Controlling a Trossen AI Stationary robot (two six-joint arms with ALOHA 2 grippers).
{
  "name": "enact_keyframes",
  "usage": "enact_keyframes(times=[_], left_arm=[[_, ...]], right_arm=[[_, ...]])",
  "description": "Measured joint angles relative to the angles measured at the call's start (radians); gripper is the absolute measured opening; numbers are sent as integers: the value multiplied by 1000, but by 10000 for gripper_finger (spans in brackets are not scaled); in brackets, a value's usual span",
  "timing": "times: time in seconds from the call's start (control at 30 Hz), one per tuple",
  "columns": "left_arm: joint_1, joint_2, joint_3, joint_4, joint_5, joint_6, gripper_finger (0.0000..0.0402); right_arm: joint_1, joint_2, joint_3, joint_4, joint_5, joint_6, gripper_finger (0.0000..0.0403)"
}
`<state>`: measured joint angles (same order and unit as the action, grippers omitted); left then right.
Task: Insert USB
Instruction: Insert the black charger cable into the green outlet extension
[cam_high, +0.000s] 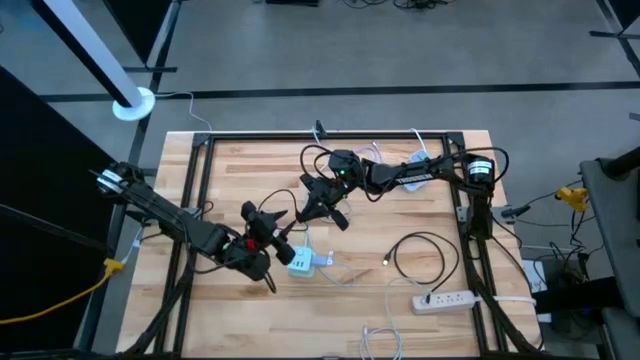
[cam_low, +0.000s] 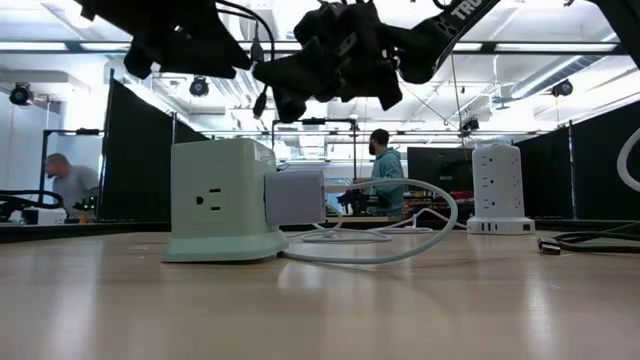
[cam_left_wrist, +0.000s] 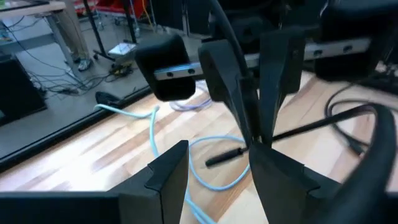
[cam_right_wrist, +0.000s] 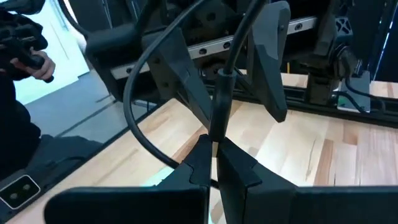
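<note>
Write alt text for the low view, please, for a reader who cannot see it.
A pale green power cube stands on the wooden table with a grey plug in its side and a white cable looping away. Two dark grippers hang above it, one holding a black cable. People stand far behind.

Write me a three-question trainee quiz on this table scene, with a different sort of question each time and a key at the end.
1. True or false: the right gripper is shut on the thin black cable.
2. What sits in the side of the pale green cube-shaped power block? A) a pale grey plug-in adapter B) a red plug C) nothing
3. Fill in: the flat white power strip lies on the ___ arm's side of the light wooden table.

Key: 1 true; 2 A; 3 right.
</note>
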<state>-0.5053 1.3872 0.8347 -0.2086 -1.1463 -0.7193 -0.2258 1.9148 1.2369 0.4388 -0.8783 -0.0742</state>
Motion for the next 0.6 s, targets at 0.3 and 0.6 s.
enact_keyframes(times=[0.3,0.6], left_arm=[[-13,0,-192,500,-16,184,132],[-13,0,-259,584,0,222,110]], right_arm=[[3,0,0,-98,53,-105,0],[5,0,0,-128,68,-148,0]])
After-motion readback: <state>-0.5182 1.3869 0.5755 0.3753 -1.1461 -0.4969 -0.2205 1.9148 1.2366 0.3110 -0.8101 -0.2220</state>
